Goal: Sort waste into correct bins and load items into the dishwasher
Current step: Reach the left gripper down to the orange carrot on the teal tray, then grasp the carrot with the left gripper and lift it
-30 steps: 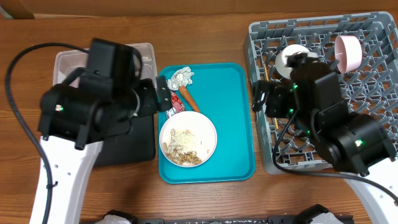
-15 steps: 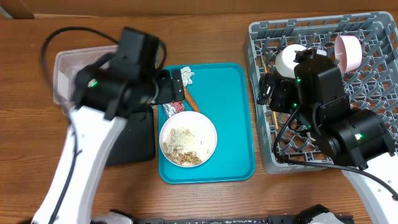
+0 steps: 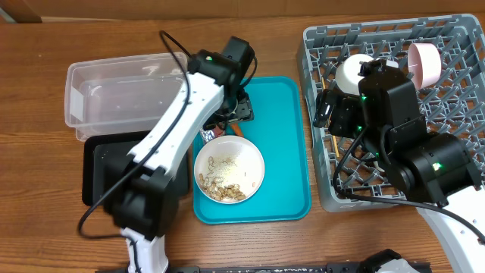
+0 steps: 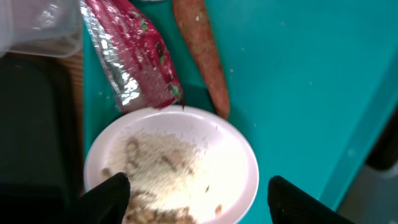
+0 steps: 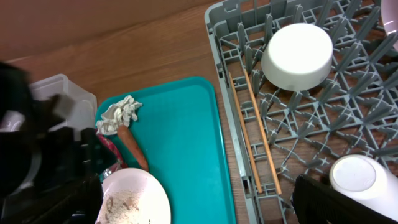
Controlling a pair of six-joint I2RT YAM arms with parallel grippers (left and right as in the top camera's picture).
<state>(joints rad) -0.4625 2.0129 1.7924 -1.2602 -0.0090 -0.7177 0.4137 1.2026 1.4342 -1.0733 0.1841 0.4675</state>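
Presently left pincer [image 4: 200, 188] hovers near red packet [image 4: 138, 57]

Your count: two chopsticks [image 5: 262, 134], one white bowl [image 5: 297, 56], one pink bowl [image 3: 424, 62], one plate [image 3: 250, 155], one carrot piece [image 4: 202, 56], one red packet [image 4: 134, 56], one wrapper [image 5: 120, 115].

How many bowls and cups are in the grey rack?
3: white bowl rear left, pink bowl rear right, small white cup nearer the front. The right arm may hide others.
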